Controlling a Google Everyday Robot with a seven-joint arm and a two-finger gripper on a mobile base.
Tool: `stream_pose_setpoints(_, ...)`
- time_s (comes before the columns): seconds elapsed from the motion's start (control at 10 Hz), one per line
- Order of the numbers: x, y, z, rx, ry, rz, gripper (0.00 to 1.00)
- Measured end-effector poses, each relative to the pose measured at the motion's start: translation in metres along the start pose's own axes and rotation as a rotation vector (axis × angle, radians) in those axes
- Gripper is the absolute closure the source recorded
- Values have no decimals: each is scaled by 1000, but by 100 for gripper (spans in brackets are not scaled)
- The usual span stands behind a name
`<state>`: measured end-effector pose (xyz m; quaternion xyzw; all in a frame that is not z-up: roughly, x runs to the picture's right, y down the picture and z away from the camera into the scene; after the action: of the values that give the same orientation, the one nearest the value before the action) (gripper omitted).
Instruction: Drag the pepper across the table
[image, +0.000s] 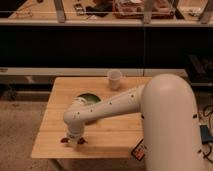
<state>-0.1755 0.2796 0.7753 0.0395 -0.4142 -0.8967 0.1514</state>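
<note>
The bench (60, 107), a square top of pale wooden planks, fills the middle of the camera view, and the robot's white arm (120, 102) reaches across it from the large rounded body at 4 o'clock toward the near-left part of the top. The pincer (73, 141) hangs at the arm's end, at about 7 o'clock on the bench, pointing straight down and close to the near edge; it sits right at the wood, and whether it stands wide or narrow I cannot tell from this view. The pepper (65, 140), small and dark red, lies at the pincer's foot: one reddish end shows just to the left of the tool and another dark reddish bit just to its right, so the middle of it is hidden under the tool. Whether the tool actually presses on it cannot be made out. A green bowl (86, 97) sits near the centre of the bench, at about 12 o'clock from the pincer, largely covered by the forearm that passes over it. A white cup (115, 79) stands upright near the far edge, at 1 o'clock from the bowl and well apart from the pepper. A dark packet with orange print (139, 150) lies at the near-right edge, at 5 o'clock, beside the robot's body.
</note>
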Motion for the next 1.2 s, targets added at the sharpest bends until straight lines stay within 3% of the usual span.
stream_pose_setpoints(0.5, 41, -8, 9, 60, 91, -47, 79)
stream_pose_setpoints(1.2, 65, -13, 11, 108, 174, -85, 79)
